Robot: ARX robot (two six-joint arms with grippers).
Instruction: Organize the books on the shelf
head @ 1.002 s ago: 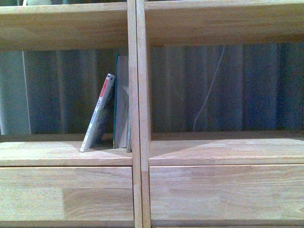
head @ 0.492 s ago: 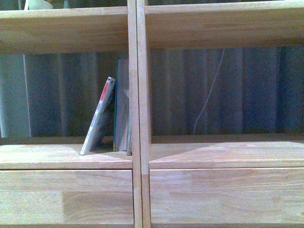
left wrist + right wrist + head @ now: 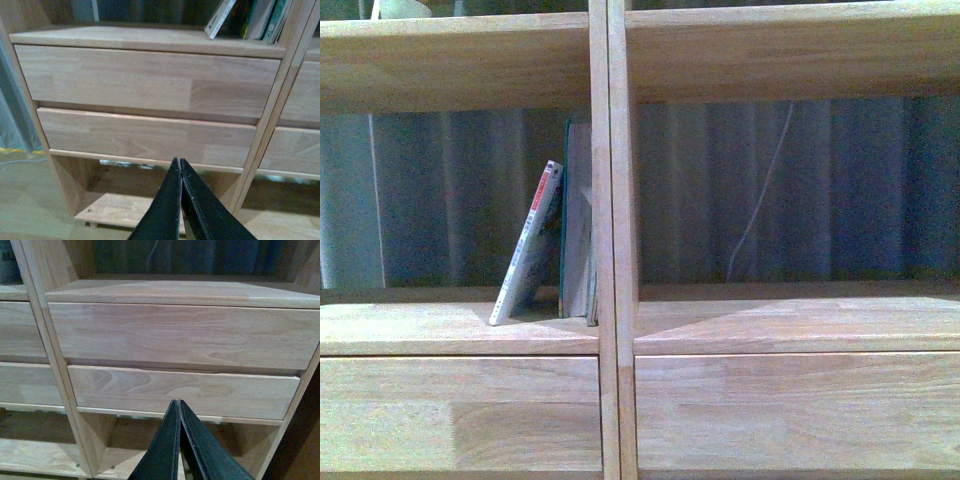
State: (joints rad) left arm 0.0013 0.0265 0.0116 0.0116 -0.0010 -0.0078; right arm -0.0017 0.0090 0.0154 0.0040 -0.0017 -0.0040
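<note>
In the front view the thin paperback (image 3: 527, 242) leans left of centre in the shelf (image 3: 460, 325) compartment, its top tilted right against the taller teal-edged book (image 3: 576, 215), which stands upright by the central divider (image 3: 612, 240). Both grippers are clenched and empty, low in front of the drawer fronts (image 3: 150, 80). The left gripper (image 3: 180, 200) sits below the books at that view's upper right, so it seems nearer than the right gripper (image 3: 179, 440).
</note>
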